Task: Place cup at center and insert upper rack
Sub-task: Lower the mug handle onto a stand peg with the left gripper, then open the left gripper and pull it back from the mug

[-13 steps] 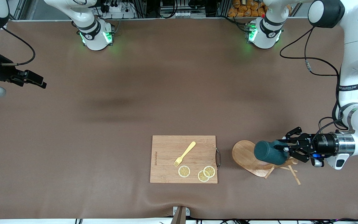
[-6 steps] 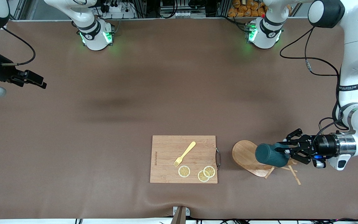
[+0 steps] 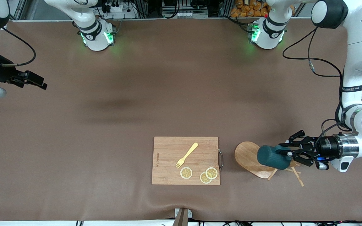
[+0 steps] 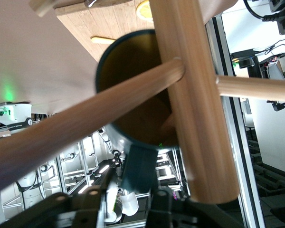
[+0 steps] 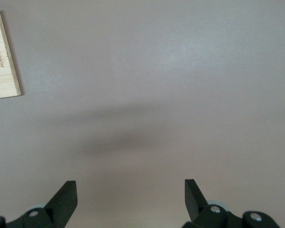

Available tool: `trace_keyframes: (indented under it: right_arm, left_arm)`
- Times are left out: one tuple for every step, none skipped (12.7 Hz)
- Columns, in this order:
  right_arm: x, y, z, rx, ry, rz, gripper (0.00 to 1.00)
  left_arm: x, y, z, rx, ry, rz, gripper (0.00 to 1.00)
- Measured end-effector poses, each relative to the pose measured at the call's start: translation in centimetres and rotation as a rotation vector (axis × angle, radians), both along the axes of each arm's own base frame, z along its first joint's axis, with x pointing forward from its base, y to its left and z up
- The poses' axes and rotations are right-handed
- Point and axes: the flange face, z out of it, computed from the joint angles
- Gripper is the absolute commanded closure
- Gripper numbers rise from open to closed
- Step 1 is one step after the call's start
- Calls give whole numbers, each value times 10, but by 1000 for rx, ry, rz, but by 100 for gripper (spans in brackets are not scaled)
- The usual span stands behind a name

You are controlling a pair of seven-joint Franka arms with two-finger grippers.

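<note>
The dark teal cup (image 3: 273,157) lies on its side across the upper rack (image 3: 247,155), a wooden mug tree standing upright beside the cutting board, toward the left arm's end. Its pegs (image 3: 297,177) splay above the table. My left gripper (image 3: 285,153) reaches in level at the cup's handle. In the left wrist view the handle (image 4: 138,166) stands between the fingers of the left gripper (image 4: 130,190), with a gap on one side. The rack's post (image 4: 194,109) and a peg cross the cup's tan inside (image 4: 133,90). My right gripper (image 3: 39,82) waits open over bare table (image 5: 130,190).
A rectangular wooden cutting board (image 3: 168,150) lies near the front edge, with a yellow fork (image 3: 187,154) and lemon slices (image 3: 186,173) on it. Its corner shows in the right wrist view (image 5: 2,57). Brown mat covers the middle of the table.
The left gripper's fingers have loosened around the cup's handle. The cup has tipped slightly and settled on the rack. The right arm has not moved.
</note>
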Motion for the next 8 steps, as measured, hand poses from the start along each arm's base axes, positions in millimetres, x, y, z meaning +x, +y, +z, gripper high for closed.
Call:
trace_keyframes:
  right_arm:
    - [0, 0, 0, 0, -2, 1, 0]
    - [1, 1, 1, -1, -7, 3, 0]
    - [1, 3, 1, -1, -10, 6, 0]
    - [1, 3, 1, -1, -13, 11, 0]
    - [1, 1, 2, 0, -16, 24, 0]
    - [1, 0, 2, 1, -18, 32, 0]
    - [1, -1, 2, 1, -21, 38, 0]
    - [2, -2, 3, 1, -27, 41, 0]
  left_arm:
    - [0, 0, 0, 0, 0, 0, 18]
    - [0, 0, 1, 0, 0, 0, 13]
    - [1, 0, 2, 0, 6, 1, 4]
    - [1, 0, 4, 0, 12, 3, 0]
    - [2, -1, 6, 1, 16, 4, 0]
    - [3, 0, 10, 1, 18, 6, 0]
    - [4, 1, 15, 2, 15, 8, 0]
    - [4, 1, 22, 4, 12, 10, 0]
